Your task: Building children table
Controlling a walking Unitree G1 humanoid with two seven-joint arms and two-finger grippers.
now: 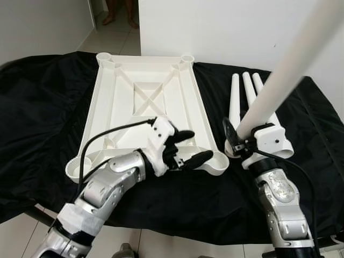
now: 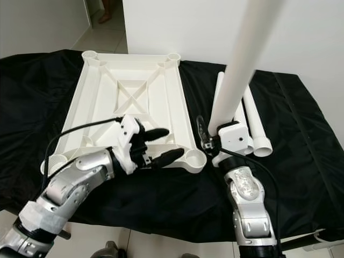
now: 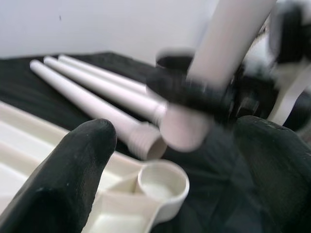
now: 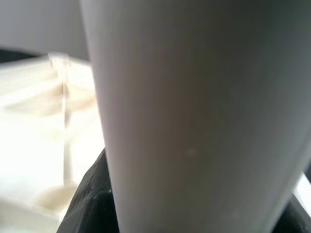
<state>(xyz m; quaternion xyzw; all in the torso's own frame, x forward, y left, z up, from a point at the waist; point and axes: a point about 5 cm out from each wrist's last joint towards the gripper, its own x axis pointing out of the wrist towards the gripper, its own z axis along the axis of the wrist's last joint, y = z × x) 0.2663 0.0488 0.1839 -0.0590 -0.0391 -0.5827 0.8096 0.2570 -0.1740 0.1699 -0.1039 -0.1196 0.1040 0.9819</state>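
A white plastic table top (image 1: 145, 97) lies upside down on a black cloth, with round leg sockets at its corners. My left gripper (image 1: 189, 147) hovers open over its near right corner, just beside the socket (image 3: 163, 180) there. My right gripper (image 1: 236, 141) is shut on a long white table leg (image 1: 290, 64), held upright and tilted, its lower end close to that corner. Three more white legs (image 1: 244, 94) lie side by side on the cloth to the right of the table top.
The black cloth (image 1: 37, 107) covers the whole work surface and hangs over its near edge. A white wall stands behind. At the back left a doorway opens onto tiled floor, where a person's bare feet (image 1: 121, 16) stand.
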